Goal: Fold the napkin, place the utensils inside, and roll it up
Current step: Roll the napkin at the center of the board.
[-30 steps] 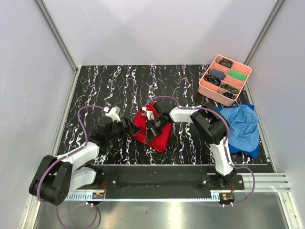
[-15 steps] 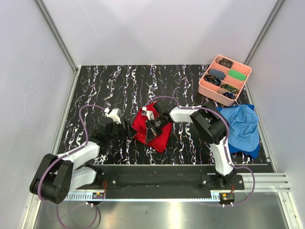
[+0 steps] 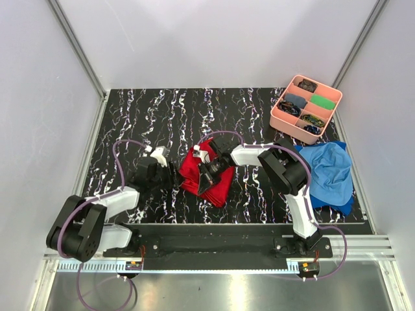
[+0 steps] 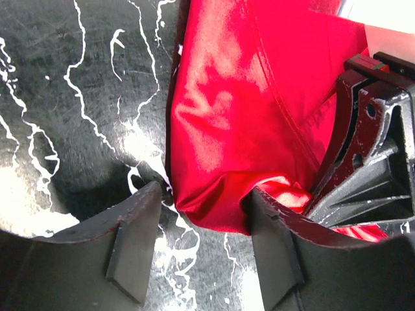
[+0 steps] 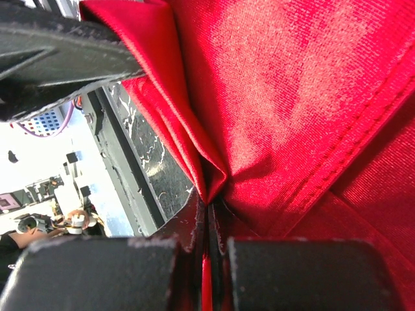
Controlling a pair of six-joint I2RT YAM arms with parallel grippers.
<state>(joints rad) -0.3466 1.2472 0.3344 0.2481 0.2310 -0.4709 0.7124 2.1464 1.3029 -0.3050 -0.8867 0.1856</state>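
The red napkin (image 3: 209, 175) lies bunched and folded at the middle of the black marbled table. My right gripper (image 3: 209, 170) is shut on a pinched fold of the napkin (image 5: 292, 110); a strip of red cloth runs between its closed fingers. My left gripper (image 3: 175, 176) is open at the napkin's left edge, its fingers (image 4: 133, 249) standing either side of a corner of the napkin (image 4: 220, 129) and low over the table. The orange utensils are out of view.
A pink tray (image 3: 283, 118) with dark and green items stands at the back right. A blue cloth (image 3: 329, 173) lies crumpled at the right, beside the right arm. Grey walls enclose the table.
My left gripper has come down lower at the napkin's left edge. The right gripper and the napkin have stayed put.
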